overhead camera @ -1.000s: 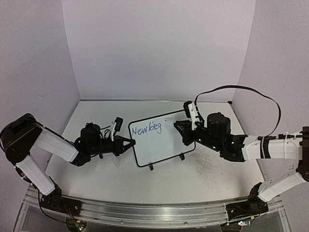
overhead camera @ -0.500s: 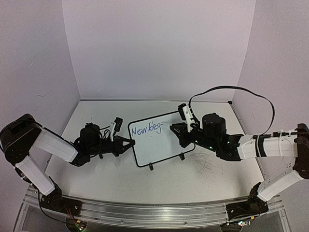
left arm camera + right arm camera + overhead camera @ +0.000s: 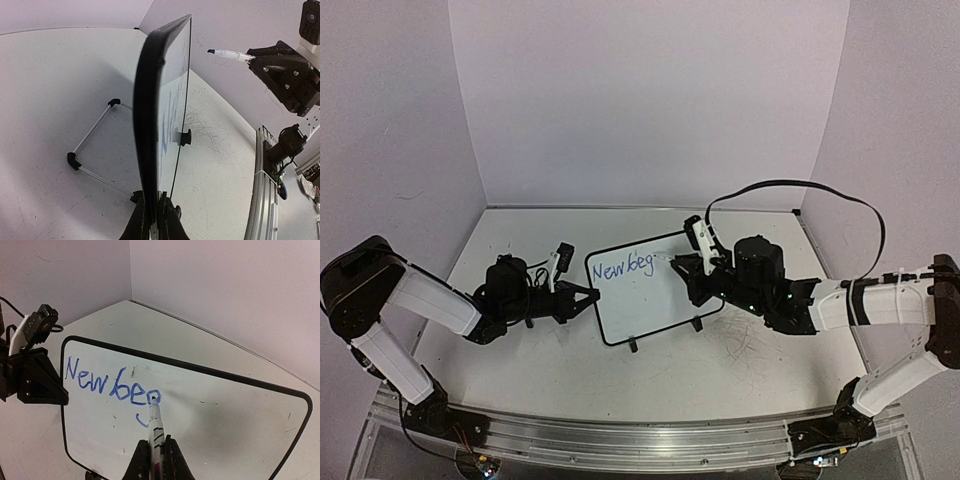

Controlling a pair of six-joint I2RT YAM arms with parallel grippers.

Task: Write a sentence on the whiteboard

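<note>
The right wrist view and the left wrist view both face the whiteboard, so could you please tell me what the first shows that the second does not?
Only the right wrist view shows the whiteboard face-on, with the blue writing readable as "New beg" and the marker tip at the last letter. Only the left wrist view shows the board edge-on, with its wire stand behind it and a black foot. Both show the board, the left gripper at its edge, and the marker in the right gripper.
</note>
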